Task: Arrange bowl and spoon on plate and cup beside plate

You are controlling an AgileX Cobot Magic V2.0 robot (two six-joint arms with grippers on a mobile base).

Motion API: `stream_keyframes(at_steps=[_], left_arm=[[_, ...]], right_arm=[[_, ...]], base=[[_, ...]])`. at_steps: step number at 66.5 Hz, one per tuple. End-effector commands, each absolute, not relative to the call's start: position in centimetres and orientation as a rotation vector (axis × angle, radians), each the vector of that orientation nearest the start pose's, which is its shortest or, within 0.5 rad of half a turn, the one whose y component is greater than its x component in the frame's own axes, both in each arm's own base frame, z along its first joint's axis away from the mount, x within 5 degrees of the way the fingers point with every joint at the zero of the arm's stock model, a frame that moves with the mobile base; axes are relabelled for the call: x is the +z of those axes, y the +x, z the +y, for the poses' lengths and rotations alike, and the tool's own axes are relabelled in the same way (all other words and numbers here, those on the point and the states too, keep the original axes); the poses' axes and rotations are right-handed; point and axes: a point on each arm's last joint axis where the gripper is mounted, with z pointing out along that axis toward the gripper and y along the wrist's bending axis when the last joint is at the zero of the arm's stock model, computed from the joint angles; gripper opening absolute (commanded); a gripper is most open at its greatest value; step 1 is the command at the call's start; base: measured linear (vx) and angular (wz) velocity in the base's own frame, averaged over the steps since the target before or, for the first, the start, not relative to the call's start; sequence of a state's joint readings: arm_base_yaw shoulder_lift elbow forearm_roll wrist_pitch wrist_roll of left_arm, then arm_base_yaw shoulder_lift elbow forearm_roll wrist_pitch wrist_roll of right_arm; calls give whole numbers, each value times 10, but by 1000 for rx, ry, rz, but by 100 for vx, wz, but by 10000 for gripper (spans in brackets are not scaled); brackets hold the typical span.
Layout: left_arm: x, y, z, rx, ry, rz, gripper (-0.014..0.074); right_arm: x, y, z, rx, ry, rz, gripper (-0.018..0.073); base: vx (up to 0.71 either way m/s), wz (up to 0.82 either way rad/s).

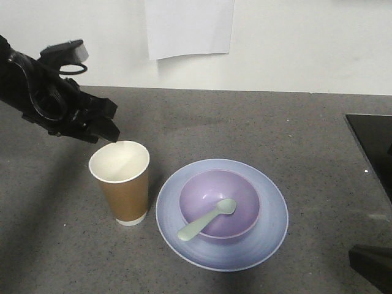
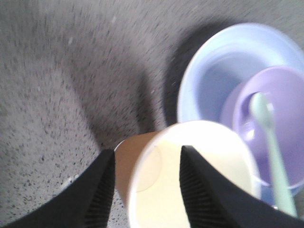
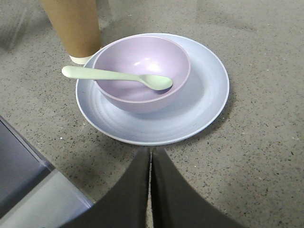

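A: Plate (image 1: pixel 269 239) sits on the grey worktop (image 1: pixel 257 122), bowl (image 1: pixel 211 193) on it, a bit off centre toward the cup side

B: Spoon?

A: Spoon (image 1: pixel 207 219) lies in the bowl, head down inside, handle over the near-left rim and sticking out above the plate

B: Cup?

A: Cup (image 1: pixel 125 193) upright on the worktop, just left of the plate, close to its rim; can't tell if they touch. White inside, nothing in it

B: Left gripper?

A: Left gripper (image 1: pixel 105 130) hangs over the cup's back-left rim, arm coming in from the left edge. Wrist view shows fingers (image 2: pixel 97 199) spread, one outside the cup wall, the other over the cup mouth; contact with the cup can't be told, so not pinching it

B: Right gripper?

A: Right gripper (image 3: pixel 151 190) pressed together, only a thin slit between the fingers, holding nothing. Its camera looks at the plate from just in front. Black box (image 1: pixel 373 144) at the right edge of the worktop
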State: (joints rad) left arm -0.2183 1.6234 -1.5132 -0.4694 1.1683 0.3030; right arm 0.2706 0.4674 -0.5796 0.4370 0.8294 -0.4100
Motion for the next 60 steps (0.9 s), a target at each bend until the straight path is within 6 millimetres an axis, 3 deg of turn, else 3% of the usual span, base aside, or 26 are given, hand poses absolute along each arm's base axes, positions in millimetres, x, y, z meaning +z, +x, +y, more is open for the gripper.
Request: stream_keyframes(at_steps=[1, 11, 18, 28, 33, 40, 47, 60], left_arm=[[391, 303, -111, -650, 576, 2475, 318], [426, 280, -105, -615, 582, 2352, 286], [450, 261, -96, -529, 561, 2234, 197], [480, 234, -76, -331, 492, 2095, 0], [490, 218, -66, -252, 445, 2049, -8], [493, 199, -54, -179, 375, 1986, -8], [481, 182, -46, -142, 318, 1931, -7], [435, 162, -37, -113, 269, 1904, -7]], right_arm=[[323, 73, 48, 435, -528, 1978, -4], [329, 77, 47, 410, -487, 1911, -4], [336, 82, 45, 388, -436, 1829, -4], [346, 86, 41, 356, -372, 1723, -4], [349, 87, 40, 348, -355, 1695, -4], [349, 87, 40, 347, -353, 1692, -4], [349, 87, 40, 348, -355, 1695, -4], [348, 87, 40, 349, -358, 1699, -4]], base=[[0, 0], [0, 0], [0, 0], [0, 0], [0, 0], [0, 0], [0, 0], [0, 0]])
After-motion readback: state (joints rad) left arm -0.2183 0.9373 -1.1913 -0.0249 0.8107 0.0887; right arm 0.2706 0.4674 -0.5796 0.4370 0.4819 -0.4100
